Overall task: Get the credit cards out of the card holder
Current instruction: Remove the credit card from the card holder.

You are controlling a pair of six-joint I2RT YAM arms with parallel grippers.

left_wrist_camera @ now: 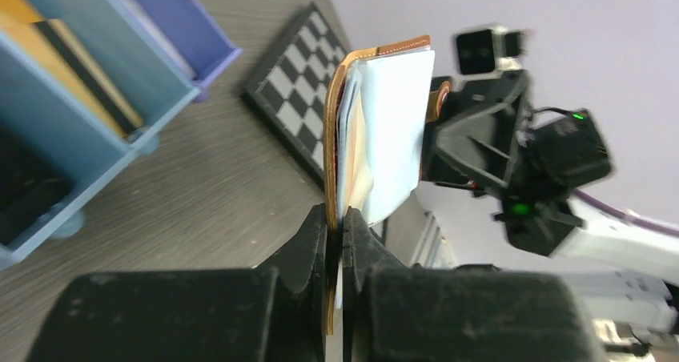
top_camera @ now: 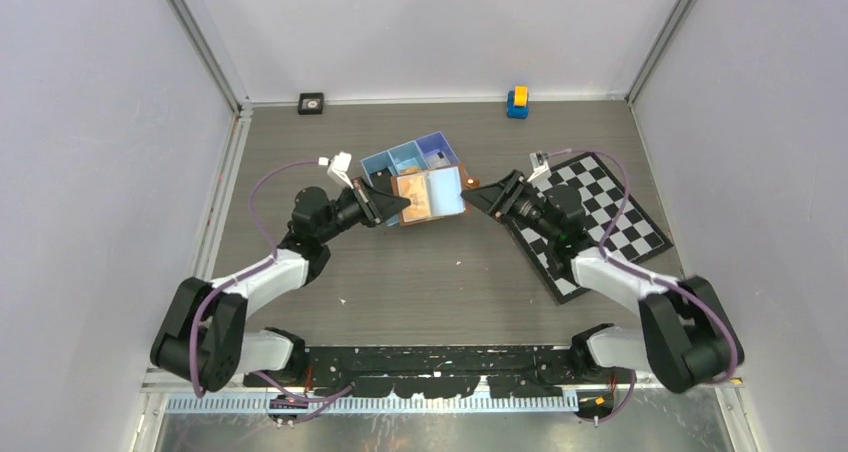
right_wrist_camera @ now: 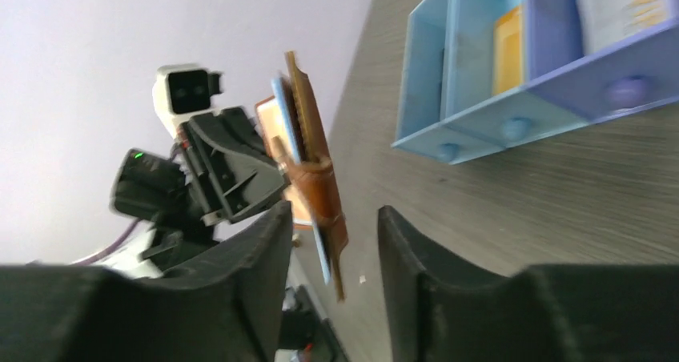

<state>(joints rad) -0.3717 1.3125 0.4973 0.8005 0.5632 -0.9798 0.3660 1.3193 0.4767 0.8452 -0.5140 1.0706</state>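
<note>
Brown card holder (top_camera: 428,194) is held open off the surface (top_camera: 450,272), beside the blue tray (top_camera: 410,157), with the left fingers (left_wrist_camera: 308,242) clamped on its edge. Inside, the credit cards (left_wrist_camera: 392,130) look thin, stiff and probably slick, so an exposed edge is the best place to pinch them. The right fingers (right_wrist_camera: 256,250) are apart, holding nothing, facing the strap side.

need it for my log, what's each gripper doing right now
left gripper: shut on the card holder
right gripper: open, holding nothing

Brown card holder (top_camera: 412,200) open, up off the table.
We see a pale blue card (top_camera: 447,190) still tucked inside it.
</note>
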